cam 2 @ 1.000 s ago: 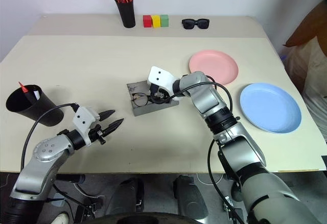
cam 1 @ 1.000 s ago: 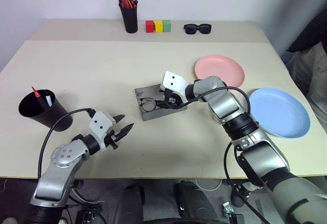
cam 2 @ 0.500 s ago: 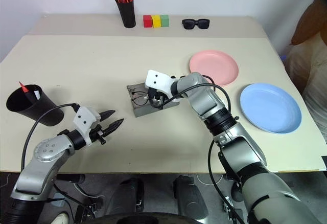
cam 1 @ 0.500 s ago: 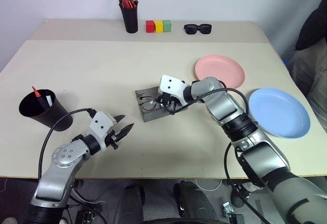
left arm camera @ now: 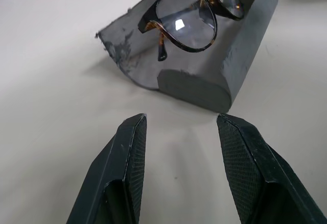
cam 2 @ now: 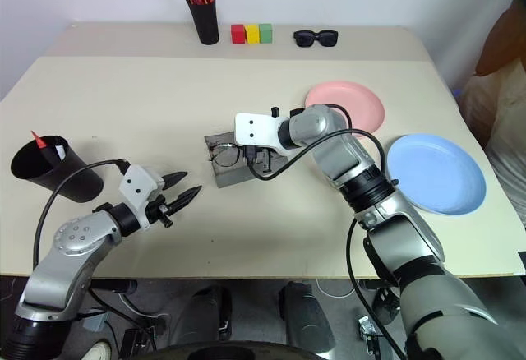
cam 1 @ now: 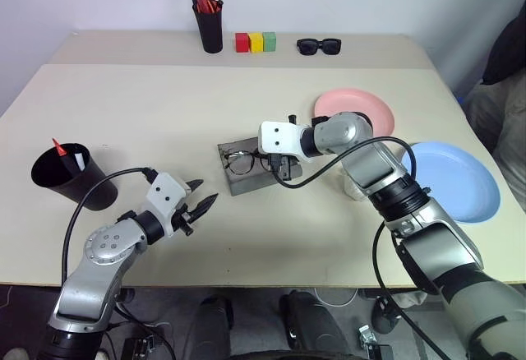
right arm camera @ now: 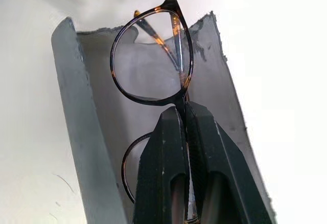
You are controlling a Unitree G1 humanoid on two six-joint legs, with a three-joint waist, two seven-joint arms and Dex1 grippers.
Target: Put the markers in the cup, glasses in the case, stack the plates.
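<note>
Grey hard-shell case [cam 1: 256,169] lies open near the centre of the table [cam 1: 164,113], and the glasses [cam 1: 244,163] are over its left part, lenses standing up. The right gripper [right arm camera: 185,112] is pinched closed on the bridge of the glasses, between the 2 lenses; in the right wrist view the black fingers [right arm camera: 163,147] meet on the thin frame w/ the case floor behind. If the frame touches the case bottom, I cannot tell.

The left gripper [cam 1: 200,202] hovers low at the lower left of the frame, apart from the case, fingers about half open w/ nothing between them. In the left wrist view its 2 fingertips [left arm camera: 132,142] point toward the rounded front wall of the case.

The cup [cam 1: 70,177] stands at the left edge of the table, tilted a bit, w/ the red marker [cam 1: 57,146] & the white marker [cam 1: 78,161] inside it.

The pink plate [cam 1: 366,105] is right of centre, partly behind the right arm. The light blue plate [cam 1: 460,181] lies at the right edge, near the pink one, not stacked.

At the top centre: a narrow black pen pot [cam 1: 209,27] w/ orange-capped pens, 3 colour blocks [cam 1: 254,42], black sunglasses [cam 1: 317,45].
</note>
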